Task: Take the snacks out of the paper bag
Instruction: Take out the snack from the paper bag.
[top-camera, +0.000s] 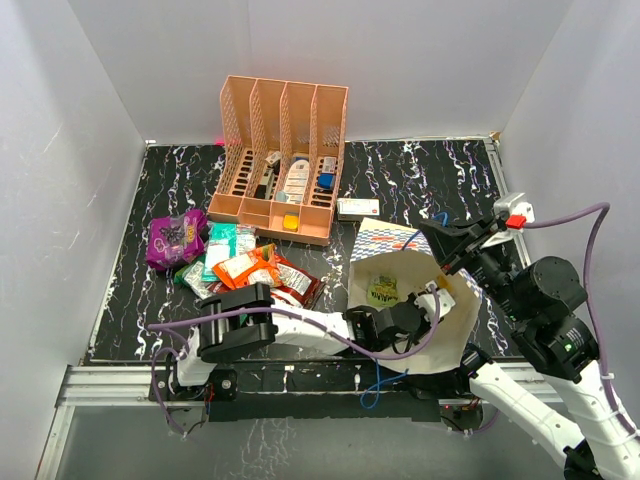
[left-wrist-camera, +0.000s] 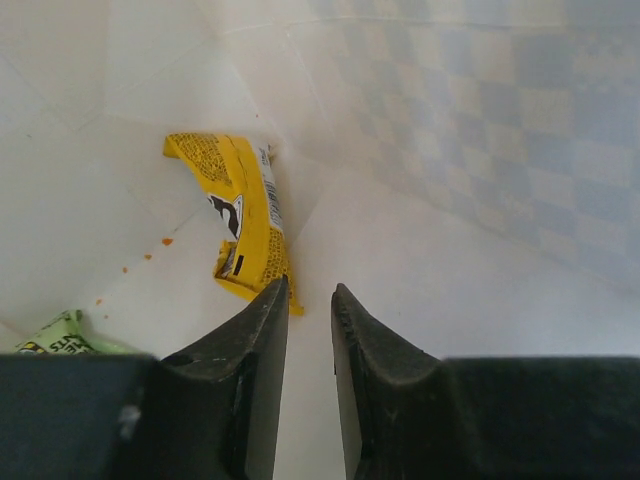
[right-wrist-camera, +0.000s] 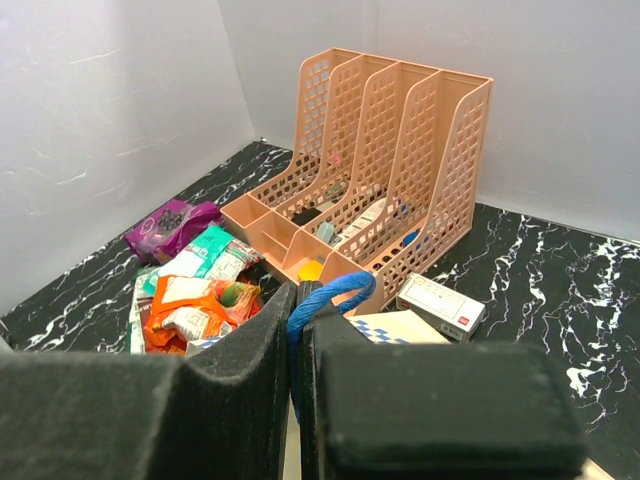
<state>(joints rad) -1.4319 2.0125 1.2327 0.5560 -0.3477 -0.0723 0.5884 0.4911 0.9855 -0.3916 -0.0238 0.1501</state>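
Marbled table (top-camera: 420, 170): snacks (top-camera: 240, 262) piled outside | paper bag (top-camera: 395, 262): yellow packet (left-wrist-camera: 240, 215), green packet (left-wrist-camera: 65, 335) left inside | left gripper (left-wrist-camera: 310, 300) narrowly parted, empty | right gripper (right-wrist-camera: 297, 310) clamped on blue handle (right-wrist-camera: 325, 295)

The paper bag (top-camera: 362, 272) stands with its mouth gaping wide, plain cream inside, blue-and-white checks showing on its far outer wall. Its blue cord handle (right-wrist-camera: 325, 295) is raised at the rim. On the bag's floor lies a crumpled yellow packet (left-wrist-camera: 240, 215) with black print and a white label strip, and near it a pale green packet (top-camera: 383, 292). The other snacks lie piled just left of the bag. An orange packet (top-camera: 250, 268) overlaps a red-and-brown packet (top-camera: 297, 284), a teal packet (top-camera: 228, 243) sits beyond them, and a purple packet (top-camera: 175, 238) lies farthest from the bag.
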